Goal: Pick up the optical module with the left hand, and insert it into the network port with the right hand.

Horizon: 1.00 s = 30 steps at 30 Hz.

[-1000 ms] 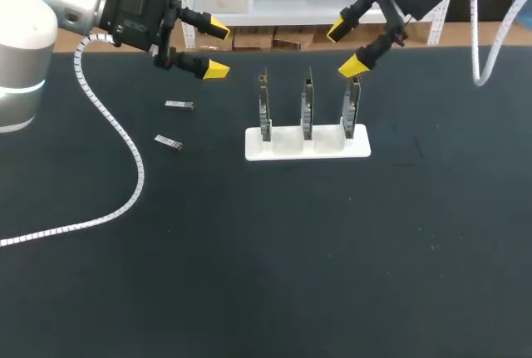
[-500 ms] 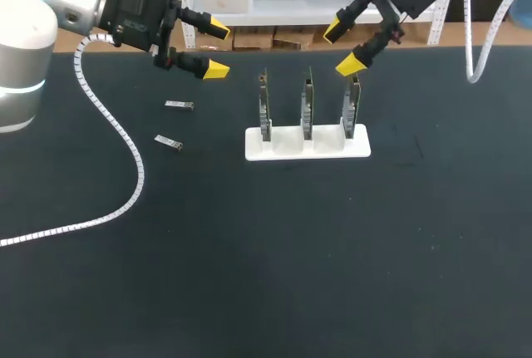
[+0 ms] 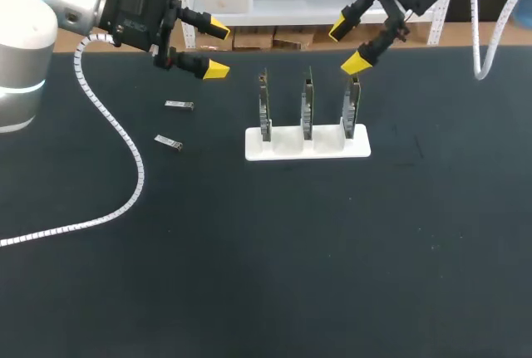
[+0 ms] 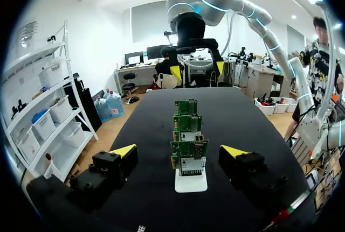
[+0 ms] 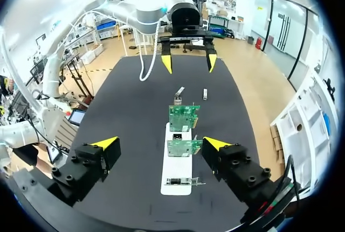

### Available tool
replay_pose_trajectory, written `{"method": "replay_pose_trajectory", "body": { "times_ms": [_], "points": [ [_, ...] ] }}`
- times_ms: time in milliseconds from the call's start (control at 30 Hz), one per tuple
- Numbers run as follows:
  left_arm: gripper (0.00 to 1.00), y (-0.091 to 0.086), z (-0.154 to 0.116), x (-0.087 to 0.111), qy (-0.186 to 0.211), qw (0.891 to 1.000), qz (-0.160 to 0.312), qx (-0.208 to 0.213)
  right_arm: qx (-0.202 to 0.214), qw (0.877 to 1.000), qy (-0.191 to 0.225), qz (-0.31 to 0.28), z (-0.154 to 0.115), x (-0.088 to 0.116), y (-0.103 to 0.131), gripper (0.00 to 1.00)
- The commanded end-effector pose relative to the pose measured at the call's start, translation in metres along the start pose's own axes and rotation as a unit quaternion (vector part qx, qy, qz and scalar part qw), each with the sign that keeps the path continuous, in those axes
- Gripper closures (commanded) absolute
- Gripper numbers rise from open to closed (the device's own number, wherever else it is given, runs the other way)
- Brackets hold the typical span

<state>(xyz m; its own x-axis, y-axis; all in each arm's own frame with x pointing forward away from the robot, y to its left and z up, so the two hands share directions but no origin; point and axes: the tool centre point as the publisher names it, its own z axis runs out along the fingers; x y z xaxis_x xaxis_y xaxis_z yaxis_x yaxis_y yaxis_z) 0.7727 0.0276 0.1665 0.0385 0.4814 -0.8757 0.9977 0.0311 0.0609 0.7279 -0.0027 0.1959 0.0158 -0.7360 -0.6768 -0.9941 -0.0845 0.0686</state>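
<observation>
On the counter (image 3: 266,275), pickup not yet begun.
An optical module (image 3: 167,142) lay loose left of the white stand (image 3: 307,144), whose boards (image 3: 307,109) apparently held the ports. Beyond, the left gripper (image 3: 218,47) and right gripper (image 3: 347,46) hung apart and empty. Next, the left needed lowering onto the module.

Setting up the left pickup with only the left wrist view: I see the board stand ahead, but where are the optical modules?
Observer: The head view shows two. The farther module and the nearer module lie flat on the table, left of the white stand.
Operator: Is my left pincer over either one?
Observer: No. It is open and shows beyond both, toward the table's far edge.
Operator: Do the two touch?
Observer: No, they lie apart, with bare table between them.
</observation>
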Motion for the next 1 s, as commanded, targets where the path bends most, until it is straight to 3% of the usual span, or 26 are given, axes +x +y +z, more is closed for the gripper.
{"method": "replay_pose_trajectory", "body": {
  "times_ms": [33,567,1000],
  "points": [
    [0.00,0.001,0.000,-0.001,0.002,1.000,0.000,0.001,0.056,0.998,-0.001,-0.007,-0.001,0.001,0.023,0.00],
    [0.00,0.001,0.000,-0.001,0.002,1.000,0.000,0.001,0.070,0.997,-0.010,0.013,-0.009,0.008,0.035,0.00],
    [0.00,0.001,0.000,-0.001,0.002,1.000,0.000,0.001,0.050,0.998,-0.020,0.020,-0.008,0.012,0.036,0.00]
  ]
}}
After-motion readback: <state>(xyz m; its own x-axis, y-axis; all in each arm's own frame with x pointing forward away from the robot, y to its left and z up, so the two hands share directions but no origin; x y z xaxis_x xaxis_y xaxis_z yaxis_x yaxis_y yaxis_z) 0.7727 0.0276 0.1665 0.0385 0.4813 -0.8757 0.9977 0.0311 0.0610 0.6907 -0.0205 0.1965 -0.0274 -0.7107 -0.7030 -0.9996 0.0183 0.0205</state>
